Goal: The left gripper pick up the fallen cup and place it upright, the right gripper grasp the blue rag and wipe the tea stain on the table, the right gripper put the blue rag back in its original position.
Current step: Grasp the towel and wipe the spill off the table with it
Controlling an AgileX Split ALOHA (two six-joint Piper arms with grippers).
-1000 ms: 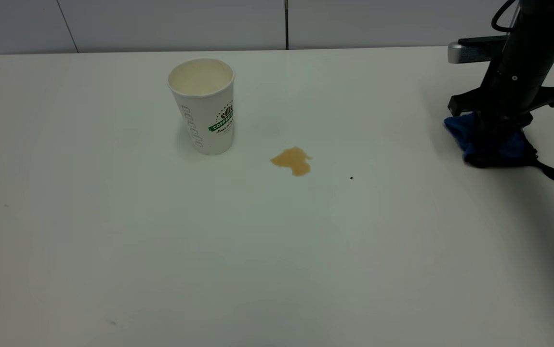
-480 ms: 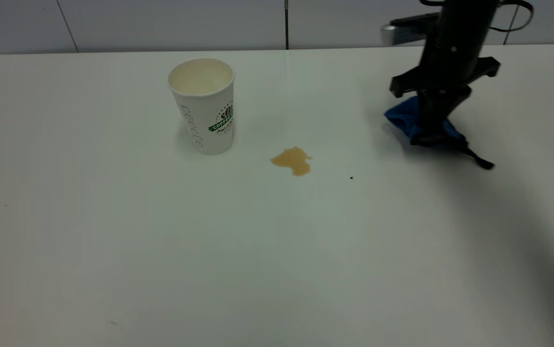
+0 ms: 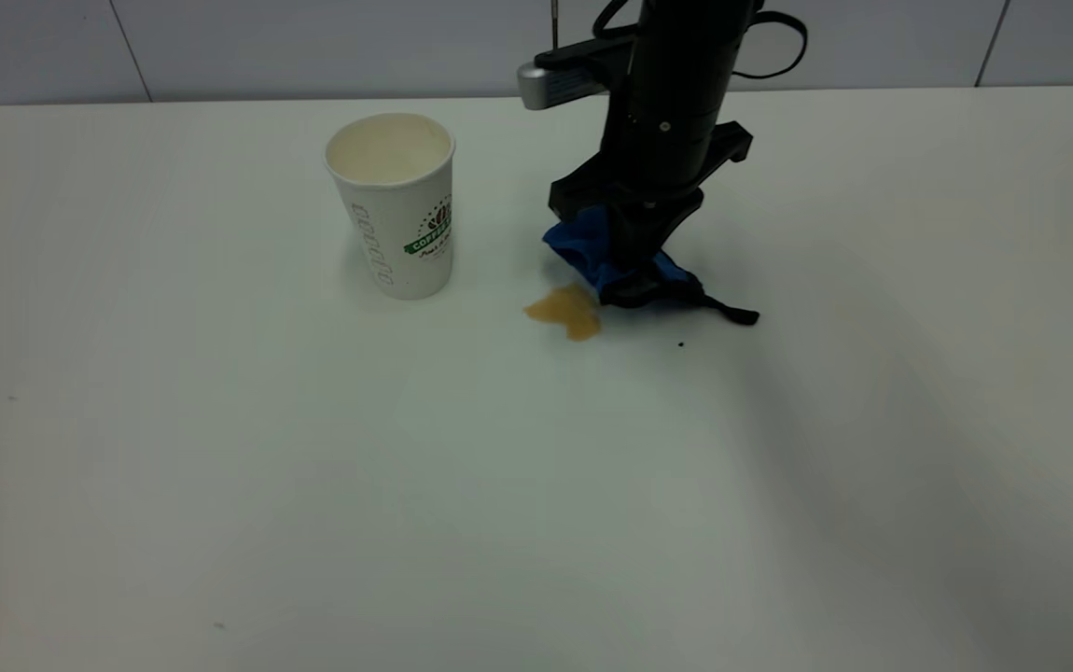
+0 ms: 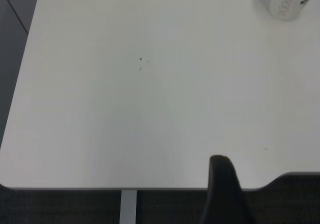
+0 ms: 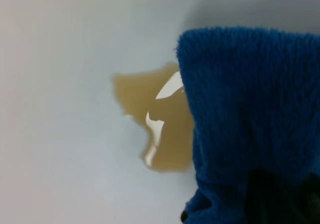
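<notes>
Blue rag [image 3: 597,254] hangs bunched in the right gripper [image 3: 634,280], whose fingers are clamped on it, with its black loop tail [image 3: 732,313] trailing onto the table [image 3: 536,485]. The rag's lower edge sits just beside the tea stain [image 3: 566,313], at the stain's far right side; the right wrist view shows the blue pile [image 5: 250,129] overlapping the edge of the tan blotch [image 5: 150,108]. The cup [image 3: 395,203] stands upright to the left of the stain, well apart from the rag, its cream interior showing nothing inside. Only one black finger [image 4: 225,191] of the left gripper shows, over the table's near edge, so its state cannot be told.
</notes>
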